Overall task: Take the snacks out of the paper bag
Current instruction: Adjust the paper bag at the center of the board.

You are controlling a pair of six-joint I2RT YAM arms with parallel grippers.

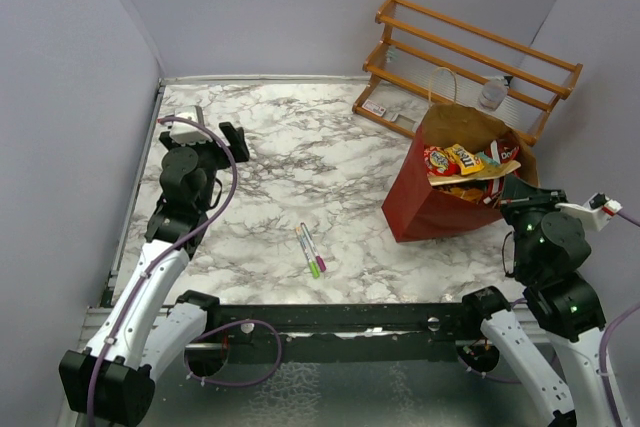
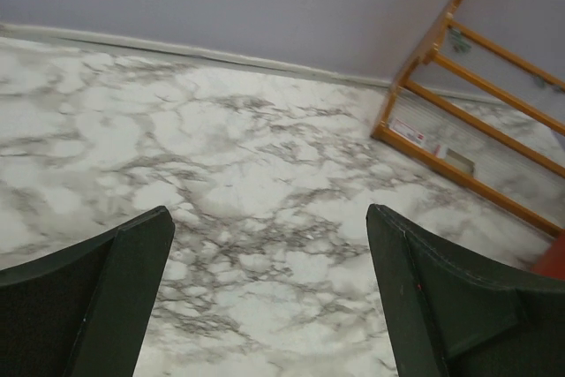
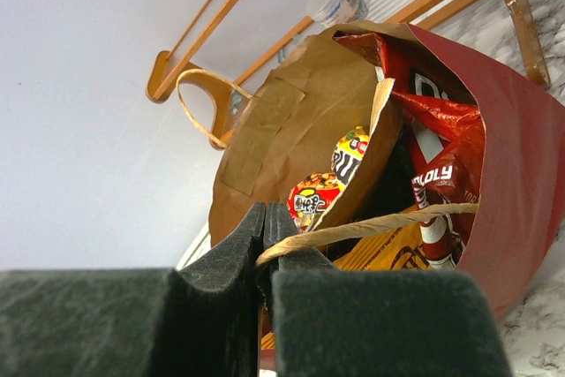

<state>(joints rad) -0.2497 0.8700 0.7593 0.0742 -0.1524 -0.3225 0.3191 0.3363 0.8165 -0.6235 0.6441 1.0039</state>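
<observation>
Pinching a string handle [image 3: 371, 222] of the paper bag [image 1: 415, 202], the right gripper [image 3: 265, 218] is clamped closed at the bag's near rim, seemingly to steady it and hold its mouth open. The bag stands at 3 o'clock on the marble table [image 1: 290, 167]. The snacks [image 1: 462, 162] crowd inside, just beyond the gripper at its 11 o'clock. At 10 o'clock the left gripper [image 2: 269, 218] hangs open and empty, well apart from the bag.

paper bag [image 1: 428, 205]: red, standing open, right side | snacks [image 1: 465, 159]: packets inside
</observation>
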